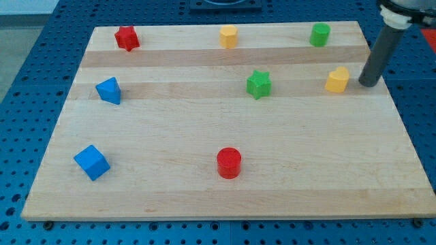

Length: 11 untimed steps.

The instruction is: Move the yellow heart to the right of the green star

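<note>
Item: yellow heart (336, 79), at three o'clock of the green star (258, 84), well apart, already on the wanted side. My tip (368, 84), a bare rod with nothing to spread or pinch, stands just beside the heart at three o'clock, seemingly placed for nudging it starward.

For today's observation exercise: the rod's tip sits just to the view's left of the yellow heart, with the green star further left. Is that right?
Not quite. In the camera view, my tip sits just to the view's right of the yellow heart, not its left. The green star is indeed further left.
</note>
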Tool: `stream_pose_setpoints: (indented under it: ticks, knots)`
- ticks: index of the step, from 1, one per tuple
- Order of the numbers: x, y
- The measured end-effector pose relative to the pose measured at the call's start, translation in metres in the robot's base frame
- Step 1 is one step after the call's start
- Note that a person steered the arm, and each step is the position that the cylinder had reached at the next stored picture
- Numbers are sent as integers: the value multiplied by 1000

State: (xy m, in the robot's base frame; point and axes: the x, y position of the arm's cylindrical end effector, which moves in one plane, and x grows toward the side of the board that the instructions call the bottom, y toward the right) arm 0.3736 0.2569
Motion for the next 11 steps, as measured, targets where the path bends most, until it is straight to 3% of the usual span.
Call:
stream_pose_setpoints:
  ticks: [2,5,7,11]
  knots:
    - [1,-72]
    - [3,-129]
    - [-13,-109]
    - [-102,-45]
